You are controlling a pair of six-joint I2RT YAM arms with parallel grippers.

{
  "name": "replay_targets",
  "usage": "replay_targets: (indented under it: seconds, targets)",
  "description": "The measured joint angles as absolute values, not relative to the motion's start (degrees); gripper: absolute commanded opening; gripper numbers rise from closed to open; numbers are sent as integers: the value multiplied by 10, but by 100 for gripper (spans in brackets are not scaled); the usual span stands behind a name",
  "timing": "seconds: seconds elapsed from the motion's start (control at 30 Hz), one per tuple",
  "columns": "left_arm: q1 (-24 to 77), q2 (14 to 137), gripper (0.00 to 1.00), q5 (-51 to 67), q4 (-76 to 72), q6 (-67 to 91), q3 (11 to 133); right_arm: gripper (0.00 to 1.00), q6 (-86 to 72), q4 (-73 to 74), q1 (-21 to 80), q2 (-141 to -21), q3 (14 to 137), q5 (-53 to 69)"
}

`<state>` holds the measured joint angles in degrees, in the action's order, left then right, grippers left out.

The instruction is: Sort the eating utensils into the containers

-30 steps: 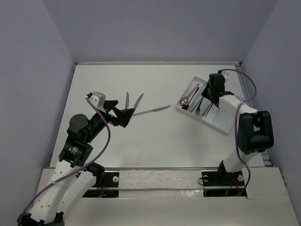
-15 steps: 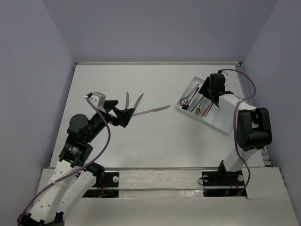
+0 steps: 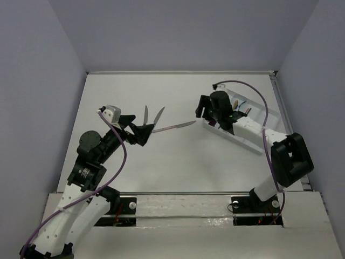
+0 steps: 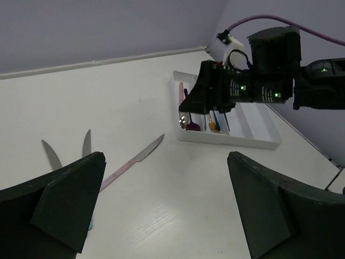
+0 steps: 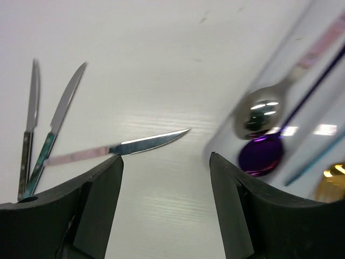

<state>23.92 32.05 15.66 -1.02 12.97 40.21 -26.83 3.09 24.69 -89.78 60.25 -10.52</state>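
Note:
Three knives lie on the table. Two stand side by side (image 3: 145,114) (image 3: 158,116), and a pink-handled knife (image 3: 175,127) (image 4: 135,162) (image 5: 145,143) lies to their right. The white divided tray (image 3: 250,139) (image 4: 232,141) holds a silver spoon (image 5: 261,110), a purple spoon (image 5: 261,154) and a gold piece (image 5: 331,186). My right gripper (image 3: 204,110) (image 5: 164,183) hangs open and empty over the tray's left end, facing the pink-handled knife's tip. Beside the knives' handles my left gripper (image 3: 144,131) (image 4: 167,210) is open and holds nothing.
The tray sits at an angle near the right wall. Pale purple-grey walls close off the table at the back and both sides. A purple cable (image 3: 253,91) loops over the right arm.
The right gripper has opened and swung left, from above the tray's middle to its left end. The left arm and the three knives have not moved.

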Motion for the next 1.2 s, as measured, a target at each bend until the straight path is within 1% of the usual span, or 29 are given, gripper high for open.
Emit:
replay_targets:
  seconds: [0.07, 0.13, 0.17, 0.2, 0.37, 0.53, 0.73, 0.83, 1.07, 1.17, 1.2]
  targets:
    - [239, 320, 99, 157, -10, 130, 402, 71, -268, 30, 312, -919, 614, -107]
    - [239, 317, 99, 157, -10, 130, 402, 44, -267, 33, 352, -956, 638, -105]
    - [239, 316, 99, 157, -10, 130, 402, 26, -262, 39, 367, -977, 653, -105]
    - [239, 315, 99, 157, -10, 130, 402, 0, -256, 44, 382, -1004, 674, -105]
    - [239, 310, 99, 157, -10, 130, 402, 0, -234, 67, 415, -1092, 758, -84]
    - [239, 308, 99, 157, -10, 130, 402, 0, -220, 88, 421, -1197, 886, -51]
    - [239, 308, 99, 157, -10, 130, 402, 0, -218, 116, 432, -1266, 952, -32]
    - [239, 308, 99, 157, -10, 130, 402, 0, -218, 120, 445, -1287, 962, -24]
    - [239, 308, 99, 157, -10, 130, 402, 0, -218, 122, 477, -1290, 960, -15]
    - [239, 308, 99, 157, -10, 130, 402, 0, -220, 102, 484, -1278, 933, -13]
    - [239, 308, 99, 157, -10, 130, 402, 0, -222, 87, 485, -1259, 898, -12]
